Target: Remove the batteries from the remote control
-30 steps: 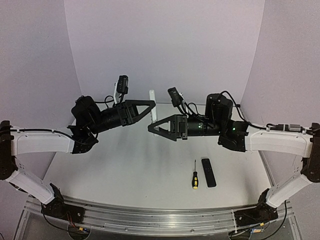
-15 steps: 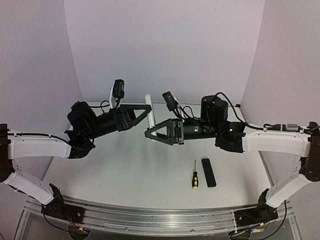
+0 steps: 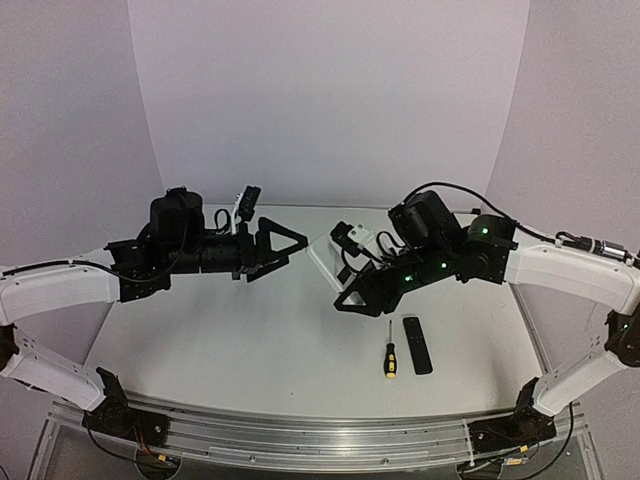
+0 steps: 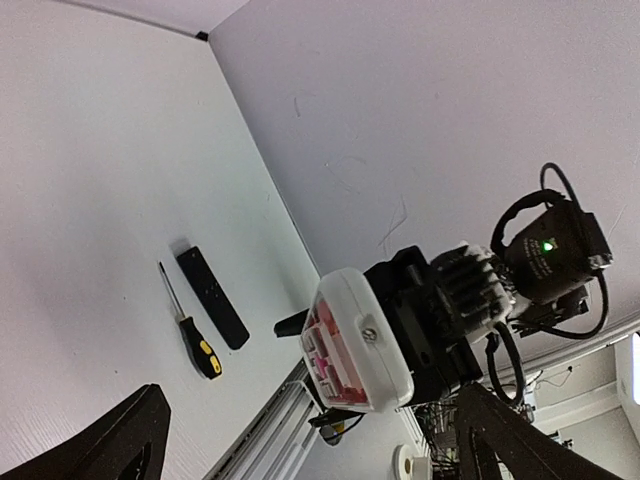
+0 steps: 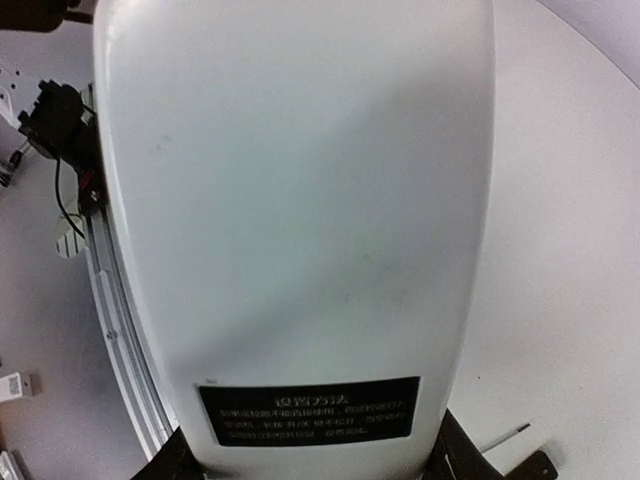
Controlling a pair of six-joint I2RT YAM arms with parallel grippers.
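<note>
Fingers (image 3: 358,297) of right gripper (image 3: 336,281) hold remote control (image 3: 320,258) lengthwise, pointing far-left.

White remote control (image 5: 290,200) aloft, tilted; red btn face, labelled back.

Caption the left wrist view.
Right hand grips the white remote, red buttons showing; screwdriver and black remote on table.

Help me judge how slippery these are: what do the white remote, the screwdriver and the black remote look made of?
White remote: smooth, slightly glossy plastic, going by the soft sheen on its back. Screwdriver: thin dark shaft, probably metal; yellow-and-black handle, plastic or rubber, too small to tell. Black remote: likely matte plastic, showing no glare.
</note>
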